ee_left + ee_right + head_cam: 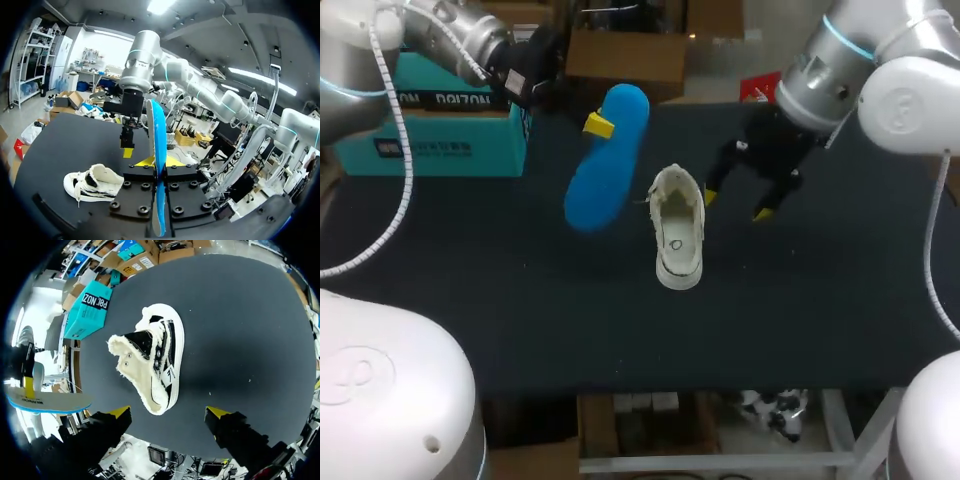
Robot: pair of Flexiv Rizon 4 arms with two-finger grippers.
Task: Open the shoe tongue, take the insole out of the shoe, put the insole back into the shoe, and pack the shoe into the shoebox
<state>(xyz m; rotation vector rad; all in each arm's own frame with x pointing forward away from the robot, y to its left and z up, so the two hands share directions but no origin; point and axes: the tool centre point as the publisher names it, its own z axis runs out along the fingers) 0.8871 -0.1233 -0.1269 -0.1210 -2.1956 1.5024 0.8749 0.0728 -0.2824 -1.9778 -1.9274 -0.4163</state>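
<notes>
Two left fingers — tight on insole

insole hangs beside shoe; shoebox well apart

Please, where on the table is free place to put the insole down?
Free: the wide table between the shoe and the near edge, and the patch between shoe and shoebox. Crowded: between the shoe and the right end effector.

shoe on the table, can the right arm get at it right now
Probably yes: the right claw hangs open close to the shoe with nothing between; the left claw holds the insole clear of it.
</notes>
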